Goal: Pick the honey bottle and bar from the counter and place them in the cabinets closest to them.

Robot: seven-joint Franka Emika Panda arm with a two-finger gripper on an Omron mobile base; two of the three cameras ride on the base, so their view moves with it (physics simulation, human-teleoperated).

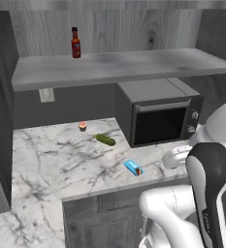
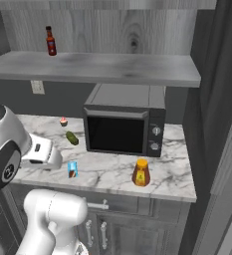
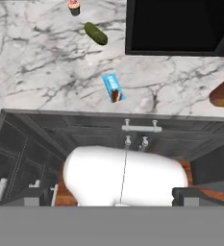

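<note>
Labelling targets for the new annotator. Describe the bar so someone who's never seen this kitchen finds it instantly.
Start at the black microwave oven on the white grey-veined marble counter. In front of its left corner, near the counter's front edge, lies the small flat bar in a bright blue wrapper with a dark reddish end. Its neighbours are a green pickle-like vegetable further back and a squat amber honey bottle to its right.

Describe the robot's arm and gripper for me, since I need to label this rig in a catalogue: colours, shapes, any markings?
The arm is made of glossy white rounded shells, bulbous at the joints, with dark grey to black sections between them. One dark link carries small pale lettering, too blurred to read. A round dark joint cap with a small ring mark shows in the right base view. The gripper has two small dark, blocky fingertips.
</note>
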